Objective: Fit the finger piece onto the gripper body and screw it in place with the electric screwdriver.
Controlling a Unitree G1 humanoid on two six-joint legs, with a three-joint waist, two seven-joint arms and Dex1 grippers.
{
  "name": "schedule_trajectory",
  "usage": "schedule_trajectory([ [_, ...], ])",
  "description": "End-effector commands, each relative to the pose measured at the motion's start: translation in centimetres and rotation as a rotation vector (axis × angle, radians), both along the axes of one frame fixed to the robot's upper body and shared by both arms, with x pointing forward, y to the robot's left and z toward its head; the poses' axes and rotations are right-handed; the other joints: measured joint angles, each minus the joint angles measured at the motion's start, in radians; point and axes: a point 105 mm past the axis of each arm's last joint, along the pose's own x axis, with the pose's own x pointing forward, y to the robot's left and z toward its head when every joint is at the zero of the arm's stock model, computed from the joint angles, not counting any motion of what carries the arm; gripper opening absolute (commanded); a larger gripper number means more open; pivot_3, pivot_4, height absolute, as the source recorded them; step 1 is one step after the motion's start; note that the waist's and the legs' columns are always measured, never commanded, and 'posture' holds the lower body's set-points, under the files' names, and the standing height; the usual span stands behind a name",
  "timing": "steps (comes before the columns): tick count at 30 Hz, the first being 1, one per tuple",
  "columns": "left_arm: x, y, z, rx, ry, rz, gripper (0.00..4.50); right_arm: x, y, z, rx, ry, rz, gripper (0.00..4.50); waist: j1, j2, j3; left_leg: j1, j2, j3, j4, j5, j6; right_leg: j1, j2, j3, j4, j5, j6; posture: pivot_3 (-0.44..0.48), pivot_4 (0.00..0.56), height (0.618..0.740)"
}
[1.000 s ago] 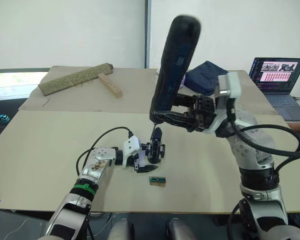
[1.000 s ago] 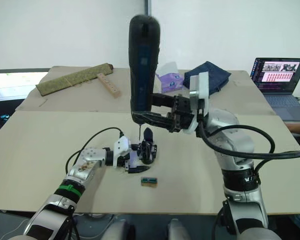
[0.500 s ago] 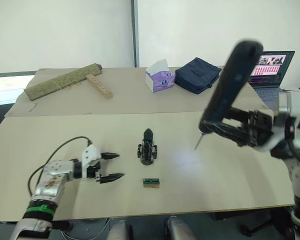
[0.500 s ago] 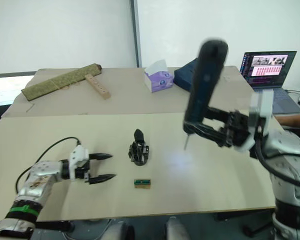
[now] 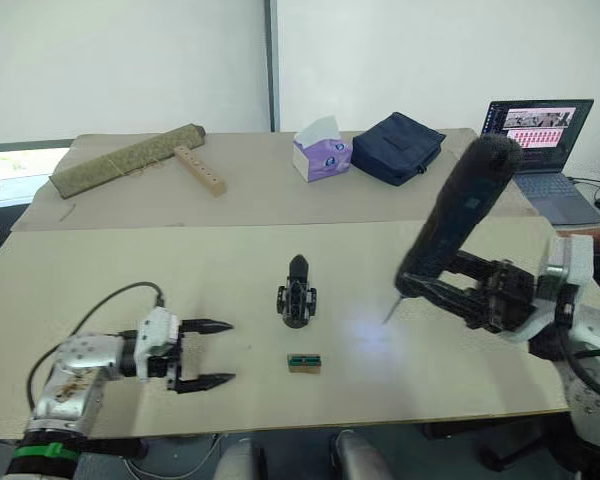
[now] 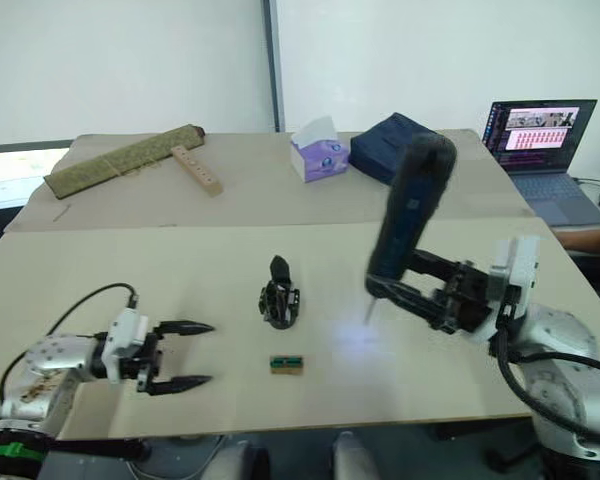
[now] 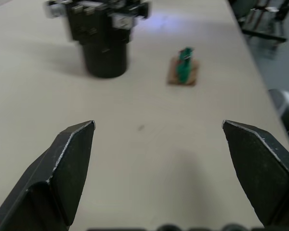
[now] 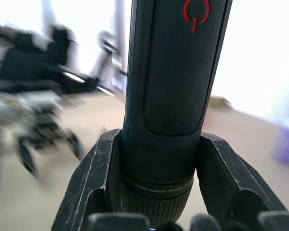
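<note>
My right gripper (image 5: pixel 450 297) clamps the electric screwdriver (image 5: pixel 452 228) at mid-right of frame, bit off the surface (image 5: pixel 100 260). My left gripper (image 5: pixel 208 353), lower left, has its jaws spread, empty. The gripper body (image 5: pixel 296 294) stands at centre, untouched by either. The tilted, top-heavy screwdriver could slip in my grip.

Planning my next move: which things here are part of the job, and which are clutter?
Job: gripper body; electric screwdriver held by right gripper; left gripper, open; green-and-tan block.

Clutter: tissue box, dark bag, laptop, wooden strip, mat roll.
</note>
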Motion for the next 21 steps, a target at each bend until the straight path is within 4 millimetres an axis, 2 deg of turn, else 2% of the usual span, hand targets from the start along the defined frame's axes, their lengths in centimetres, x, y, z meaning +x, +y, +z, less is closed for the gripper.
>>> schedule_trajectory([
  [1, 0.1, -2.7, 0.4, 0.029, -0.036, -0.065, 4.46, -2.0, 3.5, 1.0, 0.039, -0.058, 0.182, 1.82, 0.004, -0.003, 0.001, 0.000, 0.000, -0.001, 0.000, 0.000, 0.000, 0.000, 0.001, -0.001, 0.000, 0.000, 0.000, 0.000, 0.150, 0.740],
  [4, 0.7, -4.5, -0.4, 0.059, -0.055, -0.097, 4.46, -2.2, 5.5, 0.1, 0.017, -0.075, 0.272, 1.82, 0.011, -0.004, 0.002, 0.000, -0.001, -0.001, 0.000, 0.000, 0.000, 0.001, 0.000, -0.001, 0.000, 0.000, -0.001, 0.000, 0.150, 0.740],
  [9, 1.5, -6.4, -1.7, 0.095, -0.078, -0.114, 4.46, -2.1, 6.7, -1.0, -0.036, -0.113, 0.367, 1.82, 0.023, -0.005, 0.003, -0.002, -0.002, 0.000, 0.004, 0.000, 0.000, 0.001, 0.000, -0.001, -0.001, 0.001, 0.000, 0.000, 0.150, 0.740],
  [12, 1.8, -7.5, -2.1, 0.073, -0.067, -0.091, 4.46, -2.1, 7.2, -1.5, -0.043, -0.112, 0.398, 1.82, 0.027, -0.006, 0.003, -0.002, -0.002, 0.000, 0.004, 0.000, 0.000, 0.001, 0.000, -0.001, 0.000, 0.000, 0.001, 0.000, 0.150, 0.740],
  [14, 1.0, -8.2, -2.8, 0.085, -0.056, -0.131, 4.46, -1.8, 7.4, -1.7, -0.043, -0.113, 0.401, 1.82, 0.027, -0.006, 0.003, -0.002, -0.002, 0.000, 0.004, 0.000, 0.000, 0.000, 0.000, -0.002, 0.000, 0.000, 0.000, 0.000, 0.150, 0.740],
  [21, 0.5, -8.9, -4.2, 0.100, -0.013, -0.154, 4.46, -0.9, 7.7, -2.7, -0.058, -0.108, 0.400, 1.82, 0.030, -0.005, 0.003, 0.000, -0.002, 0.000, 0.005, 0.000, 0.000, 0.002, 0.000, -0.001, 0.001, 0.001, 0.000, 0.000, 0.150, 0.740],
])
